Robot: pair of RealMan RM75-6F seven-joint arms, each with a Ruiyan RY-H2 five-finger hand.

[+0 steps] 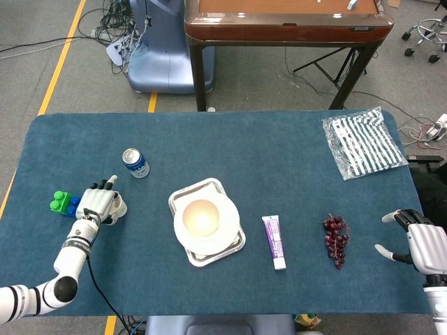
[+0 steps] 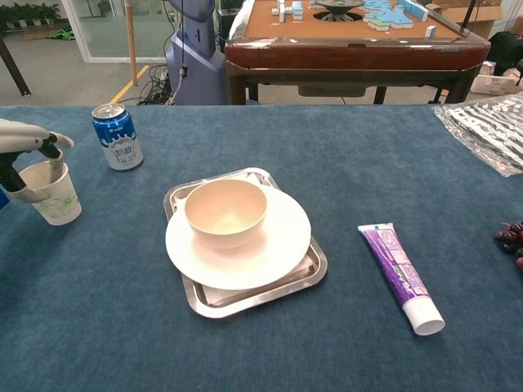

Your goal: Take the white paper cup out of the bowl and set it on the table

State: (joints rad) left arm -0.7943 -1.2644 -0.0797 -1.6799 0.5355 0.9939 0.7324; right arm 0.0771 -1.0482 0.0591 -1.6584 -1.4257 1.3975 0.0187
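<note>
The white paper cup stands upright on the blue table at the far left, well away from the cream bowl. My left hand is over its rim and has let go of it, the fingers open around the rim. In the head view the cup peeks out to the right of that left hand. The bowl is empty and sits on a white plate in a metal tray. My right hand hovers open at the table's right edge, holding nothing.
A blue drink can stands just behind and right of the cup. Green and blue toy blocks lie left of my left hand. A purple toothpaste tube, dark grapes and a striped plastic bag lie to the right.
</note>
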